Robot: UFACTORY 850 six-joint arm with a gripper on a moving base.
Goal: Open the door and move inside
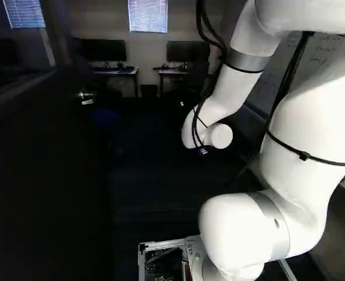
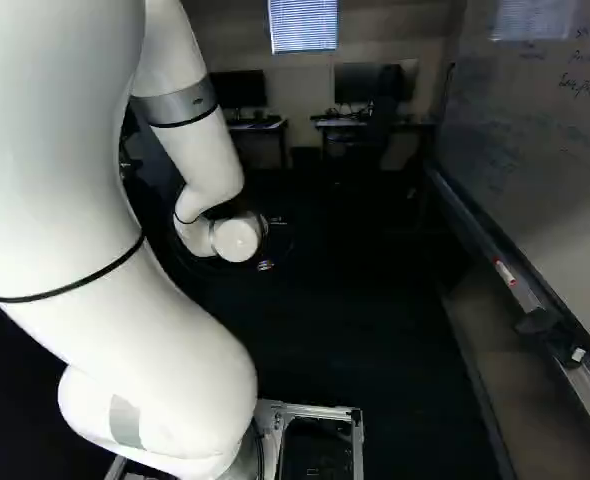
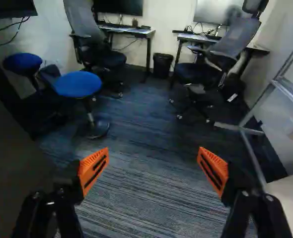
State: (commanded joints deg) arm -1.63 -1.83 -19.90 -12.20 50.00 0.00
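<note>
Holding nothing between widely parted jaws. Find the dark door along the left of the left base view, seemingly ajar in poor light. Expect a heavy, rigid swing; grasp its slick metal handle, upper left there.

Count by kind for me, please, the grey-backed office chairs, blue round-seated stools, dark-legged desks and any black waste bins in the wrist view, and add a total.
Grey-backed office chairs: 2
Blue round-seated stools: 2
Dark-legged desks: 2
Black waste bin: 1
Total: 7
</note>
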